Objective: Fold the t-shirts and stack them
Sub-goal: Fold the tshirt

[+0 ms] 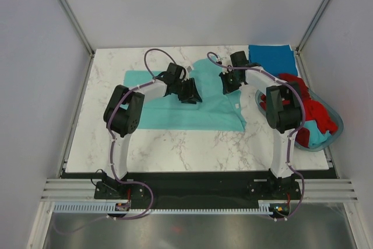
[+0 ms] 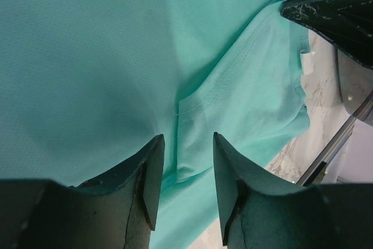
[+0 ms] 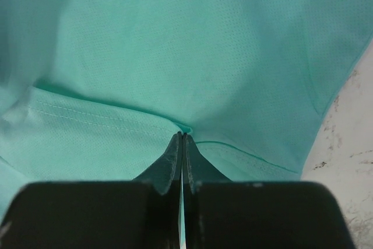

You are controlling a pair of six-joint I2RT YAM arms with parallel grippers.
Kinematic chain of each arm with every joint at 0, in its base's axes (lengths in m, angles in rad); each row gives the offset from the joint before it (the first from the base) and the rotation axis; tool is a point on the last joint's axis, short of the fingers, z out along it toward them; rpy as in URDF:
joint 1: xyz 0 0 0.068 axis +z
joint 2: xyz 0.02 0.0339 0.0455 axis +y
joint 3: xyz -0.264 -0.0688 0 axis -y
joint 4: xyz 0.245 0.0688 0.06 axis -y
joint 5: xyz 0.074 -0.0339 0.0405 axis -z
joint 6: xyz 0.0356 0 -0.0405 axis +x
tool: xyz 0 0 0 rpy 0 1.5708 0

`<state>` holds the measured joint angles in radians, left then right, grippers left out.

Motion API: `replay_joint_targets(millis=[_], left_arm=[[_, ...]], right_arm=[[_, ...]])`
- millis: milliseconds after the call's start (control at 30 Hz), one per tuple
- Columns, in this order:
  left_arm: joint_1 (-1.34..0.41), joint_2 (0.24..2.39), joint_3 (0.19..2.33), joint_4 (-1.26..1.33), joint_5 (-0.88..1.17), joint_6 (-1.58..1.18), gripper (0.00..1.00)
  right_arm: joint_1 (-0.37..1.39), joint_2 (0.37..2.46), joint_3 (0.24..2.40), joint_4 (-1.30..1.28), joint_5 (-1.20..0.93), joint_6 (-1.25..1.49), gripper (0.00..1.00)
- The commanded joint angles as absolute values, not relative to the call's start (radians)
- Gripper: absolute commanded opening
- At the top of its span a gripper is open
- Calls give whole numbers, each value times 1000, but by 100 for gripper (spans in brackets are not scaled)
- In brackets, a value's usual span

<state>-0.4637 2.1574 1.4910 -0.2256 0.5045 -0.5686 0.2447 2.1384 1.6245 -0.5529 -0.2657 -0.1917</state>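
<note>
A light teal-green t-shirt (image 1: 169,115) lies spread across the marble table. My left gripper (image 1: 189,94) is low over its upper middle. Its jaws stand open, with a raised crease of the teal cloth (image 2: 192,109) running between the fingertips (image 2: 156,144). My right gripper (image 1: 229,83) is at the shirt's upper right part, and there it is shut on a pinch of the teal shirt (image 3: 192,56) beside a stitched hem, gripper point (image 3: 183,135). A deeper blue t-shirt (image 1: 269,59) lies folded at the back right corner. Red t-shirts (image 1: 315,112) are heaped in the basket.
The translucent blue-grey oval basket (image 1: 337,126) sits at the table's right edge, with a bit of blue-green cloth (image 1: 317,138) under the red ones. White walls with metal posts close in the table on three sides. The right gripper's dark tip (image 2: 338,10) shows in the left wrist view.
</note>
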Motion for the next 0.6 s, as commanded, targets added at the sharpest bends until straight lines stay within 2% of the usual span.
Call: replay_joint_targets(millis=[0, 367, 467, 567], left_arm=[[-485, 2181, 1549, -192, 505, -595, 46], [-508, 2243, 1592, -192, 477, -617, 44], [-514, 2230, 1589, -192, 462, -617, 36], [-515, 2214, 1583, -192, 449, -614, 20]], right_arm=[[244, 2051, 1588, -485, -293, -215, 0], [245, 1973, 1508, -416, -278, -222, 0], [245, 1968, 1487, -384, -296, -227, 0], [244, 1950, 1444, -325, -313, -239, 0]])
